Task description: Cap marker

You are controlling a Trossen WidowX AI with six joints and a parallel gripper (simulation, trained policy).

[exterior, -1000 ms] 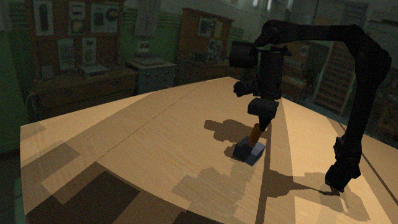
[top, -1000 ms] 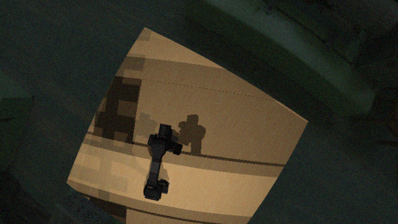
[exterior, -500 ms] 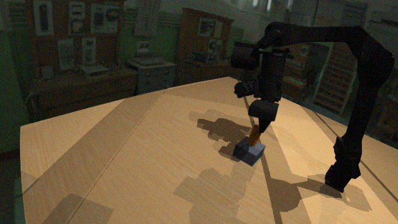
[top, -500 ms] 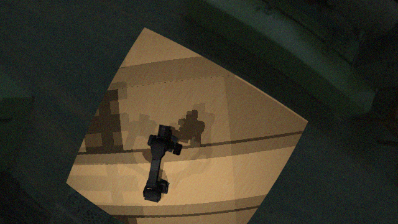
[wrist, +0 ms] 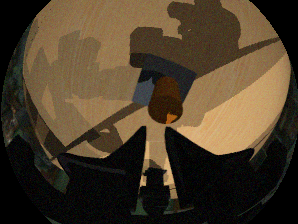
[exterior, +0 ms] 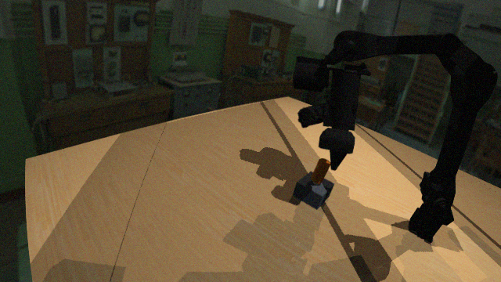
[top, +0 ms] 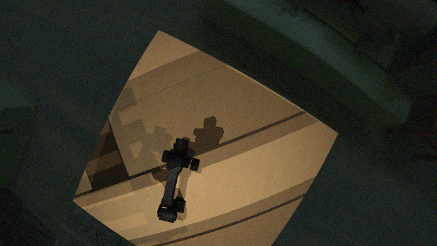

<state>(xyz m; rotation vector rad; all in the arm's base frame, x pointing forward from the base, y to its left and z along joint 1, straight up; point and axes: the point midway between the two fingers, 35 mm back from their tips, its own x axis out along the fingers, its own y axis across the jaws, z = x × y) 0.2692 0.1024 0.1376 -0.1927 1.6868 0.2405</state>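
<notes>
1. My pincer (exterior: 333, 168) (wrist: 155, 130) was open only a little, with a narrow gap between its two fingertips, and it had hold of nothing.
2. The orange cylinder (exterior: 322, 171) (wrist: 166, 97) stood in the dark blue holder block (exterior: 307, 192) (wrist: 144, 94), near my fingertips and apart from them in the wrist view.
3. I could not tell if this cylinder was the marker alone or the marker with its cap upon it; I could not make out a separate cap anywhere.
4. From the top, my own arm (top: 171, 186) (exterior: 462, 117) covered the place of the block, and my fingertips were hidden there. In the wrist view, the cylinder hid part of the block, and the round border of the picture was cut to black.
5. The table (top: 239, 178) (exterior: 196, 196) (wrist: 240, 105) was of pale wood, with shadows and dark bands lying across it.
6. Behind it the room was dim: a green wall (exterior: 213, 59), a grey cabinet (exterior: 194, 99) and a brown board (exterior: 137, 59) with pictures, their details too dark for reading.

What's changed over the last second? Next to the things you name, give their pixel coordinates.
The gripper (exterior: 333, 168) (wrist: 155, 130) has shifted slightly right and down in the exterior view, so its tip now sits a little clear of the orange cylinder (exterior: 321, 172) (wrist: 166, 102). Shadows changed too. Cylinder and block (exterior: 304, 190) (wrist: 176, 69) look unmoved. Whether anything was released, I can't tell.
</notes>
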